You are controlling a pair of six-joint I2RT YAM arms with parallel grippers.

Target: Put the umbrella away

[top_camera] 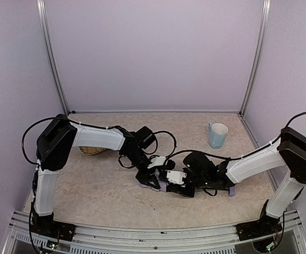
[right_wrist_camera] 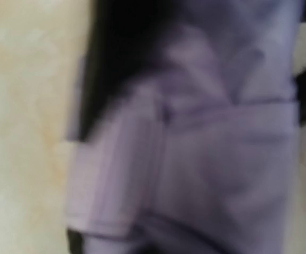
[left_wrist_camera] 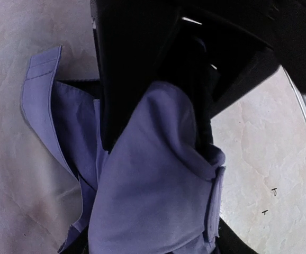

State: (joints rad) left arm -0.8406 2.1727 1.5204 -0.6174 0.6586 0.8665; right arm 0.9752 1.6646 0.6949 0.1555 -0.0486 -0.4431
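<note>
Beige marbled desk (top_camera: 100, 198) enclosed by plain lavender walls (top_camera: 153, 53), pale lavender-grey fabric umbrella (left_wrist_camera: 158, 174) between left end effector (top_camera: 152, 178), opening, and right end effector (top_camera: 175, 179), closing on it

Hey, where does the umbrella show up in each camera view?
Top external: umbrella low centre, only lavender slivers showing.
Left wrist: its fabric fills centre and bottom.
Right wrist: blurred fabric fills most of the frame.
Shared landmark: the beige marbled tabletop beside it in all views.
</note>
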